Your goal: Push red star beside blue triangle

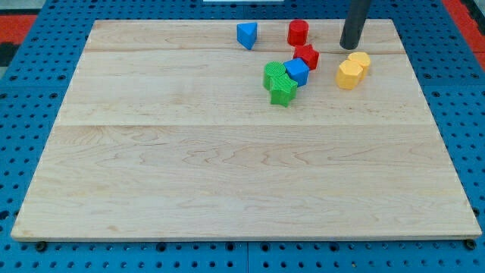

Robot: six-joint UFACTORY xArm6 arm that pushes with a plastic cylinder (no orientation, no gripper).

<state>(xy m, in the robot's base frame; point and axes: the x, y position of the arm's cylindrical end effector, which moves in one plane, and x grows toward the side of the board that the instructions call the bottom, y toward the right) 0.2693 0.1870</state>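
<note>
The red star point(308, 54) lies near the view's top, right of centre, touching a blue cube point(296, 70) at its lower left. The blue triangle point(247, 34) lies further left, close to the board's top edge, apart from the star. My tip point(351, 46) is down on the board to the right of the red star, with a gap between them, just above the yellow blocks.
A red block point(298, 32), shape unclear, sits between triangle and tip near the top edge. Two green blocks point(279, 82) touch the blue cube's left. Two yellow blocks point(353, 70) lie below the tip. The wooden board point(227, 167) rests on a blue pegboard.
</note>
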